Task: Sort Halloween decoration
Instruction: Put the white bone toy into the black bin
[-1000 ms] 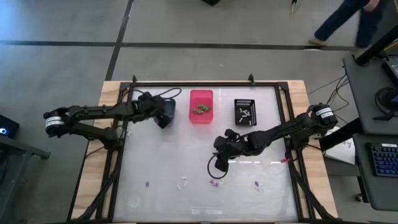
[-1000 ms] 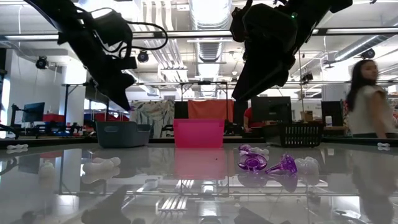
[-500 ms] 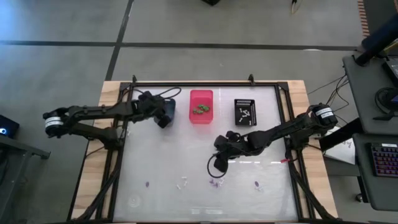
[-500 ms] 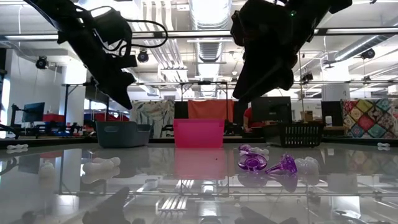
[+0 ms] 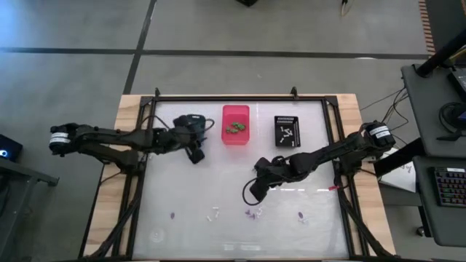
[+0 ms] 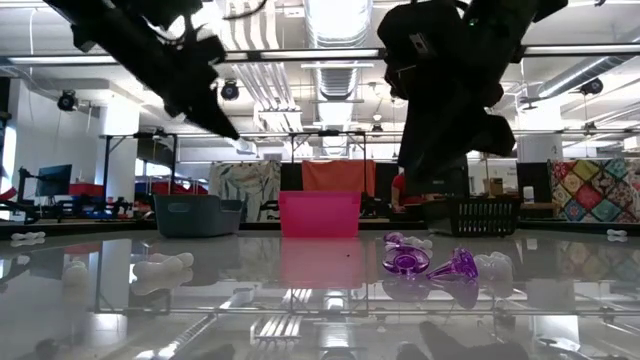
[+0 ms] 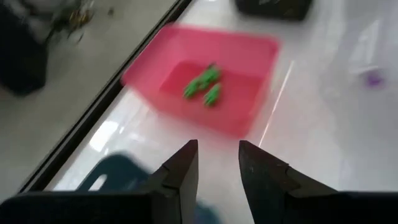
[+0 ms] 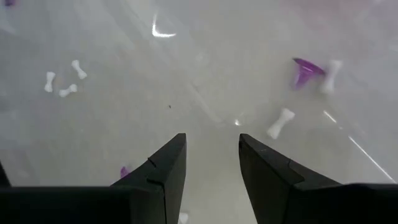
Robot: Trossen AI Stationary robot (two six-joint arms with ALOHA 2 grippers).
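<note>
Trinkets [image 5: 253, 213] lie untouched; left fingers [image 7: 180, 168] and right fingers [image 8: 171, 163] parted, empty.

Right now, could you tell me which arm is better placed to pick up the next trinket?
The right. Its end effector hangs open above the loose purple and white trinkets, while the left end effector is empty by the pink bin.

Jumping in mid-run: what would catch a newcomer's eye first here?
The pink bin at the table's far edge, with green trinkets inside, stands out most. The left hand hangs empty beside it, and the right hand hovers open above purple and white trinkets scattered near the front.
</note>
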